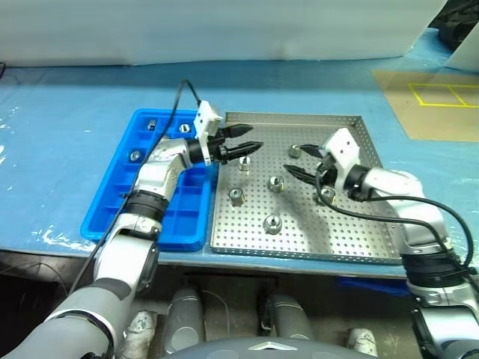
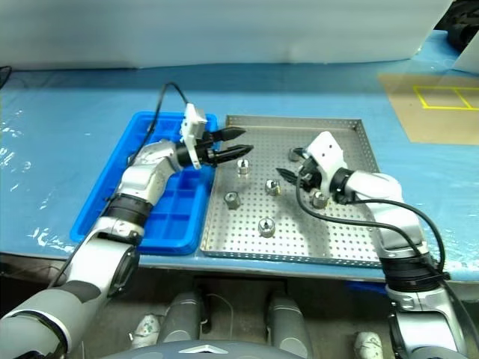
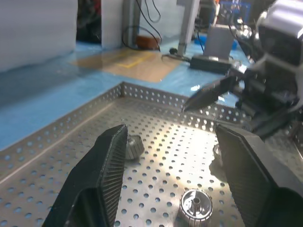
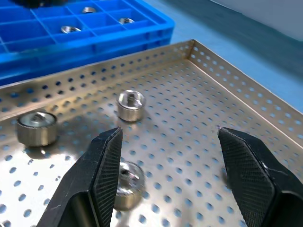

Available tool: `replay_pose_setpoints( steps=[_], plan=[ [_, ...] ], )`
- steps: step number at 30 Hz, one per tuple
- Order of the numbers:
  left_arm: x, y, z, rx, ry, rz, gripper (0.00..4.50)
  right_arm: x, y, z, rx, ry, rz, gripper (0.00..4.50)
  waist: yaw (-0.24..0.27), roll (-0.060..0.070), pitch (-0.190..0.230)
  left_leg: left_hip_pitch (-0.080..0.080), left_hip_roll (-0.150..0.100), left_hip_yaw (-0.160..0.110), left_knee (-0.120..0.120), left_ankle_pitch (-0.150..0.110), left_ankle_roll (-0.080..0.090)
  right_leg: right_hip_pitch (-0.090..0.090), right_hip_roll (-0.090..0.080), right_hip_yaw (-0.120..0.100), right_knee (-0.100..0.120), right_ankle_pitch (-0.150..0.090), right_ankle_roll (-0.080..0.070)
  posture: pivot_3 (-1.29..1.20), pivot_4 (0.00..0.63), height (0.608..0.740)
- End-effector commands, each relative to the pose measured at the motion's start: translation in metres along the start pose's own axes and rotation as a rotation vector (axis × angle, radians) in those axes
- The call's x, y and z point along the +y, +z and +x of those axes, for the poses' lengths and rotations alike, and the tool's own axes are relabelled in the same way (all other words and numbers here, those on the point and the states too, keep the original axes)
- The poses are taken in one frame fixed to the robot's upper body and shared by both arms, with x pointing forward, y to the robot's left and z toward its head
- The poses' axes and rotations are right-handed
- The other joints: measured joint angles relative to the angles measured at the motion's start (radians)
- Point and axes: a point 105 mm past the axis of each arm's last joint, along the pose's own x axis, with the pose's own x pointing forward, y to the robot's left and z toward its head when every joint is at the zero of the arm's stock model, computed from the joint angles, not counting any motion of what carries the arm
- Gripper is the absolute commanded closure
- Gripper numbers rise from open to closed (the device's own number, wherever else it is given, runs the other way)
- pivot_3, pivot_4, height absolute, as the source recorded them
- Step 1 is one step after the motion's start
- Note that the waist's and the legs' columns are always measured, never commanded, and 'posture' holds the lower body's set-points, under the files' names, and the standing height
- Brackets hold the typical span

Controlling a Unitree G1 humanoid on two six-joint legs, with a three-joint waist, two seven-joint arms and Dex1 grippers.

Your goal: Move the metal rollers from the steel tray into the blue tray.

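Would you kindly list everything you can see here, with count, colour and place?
steel tray: one, silver, perforated, centre of the table
blue tray: one, bright blue, compartmented, against the steel tray's left side
metal rollers: six, silver, scattered on the steel tray
metal rollers, already moved: three visible, silver, in separate blue tray compartments
table cover: one, light blue, under both trays
brown sheet: one, with yellow lines, far right
left gripper: black jaws open, empty, over the steel tray's left edge
right gripper: black jaws open, empty, over the steel tray's right half
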Motion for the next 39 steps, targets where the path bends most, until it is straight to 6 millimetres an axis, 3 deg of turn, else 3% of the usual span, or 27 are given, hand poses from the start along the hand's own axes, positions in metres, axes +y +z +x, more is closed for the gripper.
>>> replay_pose_setpoints(
  steps=[1,9,15,25,39],
  plan=[
    [0.0,-0.006,0.015,0.073,-0.058,0.05,1.39,-0.014,0.023,-0.024,-0.059,-0.065,-0.042,1.19,-0.002,0.0,0.0,0.0,0.0,0.0,0.0,0.0,0.001,0.001,0.0,0.0,-0.001,0.0,0.0,-0.33,0.15,0.74],
    [-0.017,-0.023,0.049,0.147,-0.134,0.061,1.39,0.001,0.02,-0.052,-0.019,-0.114,-0.026,1.19,-0.024,0.0,0.0,0.0,0.0,0.0,0.0,-0.003,0.011,0.007,-0.001,0.0,-0.013,0.003,0.004,-0.45,0.15,0.74],
    [-0.03,-0.052,0.06,0.267,-0.142,0.049,1.39,0.02,0.01,-0.059,0.01,-0.162,0.025,1.19,-0.044,0.0,0.0,0.001,0.0,0.0,0.001,-0.004,0.011,0.008,-0.002,0.0,-0.015,0.003,0.004,-0.54,0.15,0.74],
    [-0.033,-0.069,0.049,0.345,-0.176,0.07,1.39,0.028,0.0,-0.069,0.049,-0.198,0.062,1.19,-0.064,0.001,0.0,0.001,0.001,0.0,0.003,-0.006,0.01,0.009,-0.002,0.001,-0.016,0.003,0.005,-0.57,0.15,0.74],
    [-0.029,-0.091,0.036,0.474,-0.145,0.122,1.39,0.027,-0.003,-0.064,0.057,-0.202,0.063,1.19,-0.073,0.001,-0.001,0.0,0.001,-0.001,0.003,-0.007,0.011,0.01,-0.002,0.0,-0.017,0.003,0.005,-0.56,0.15,0.74]
  ],
)
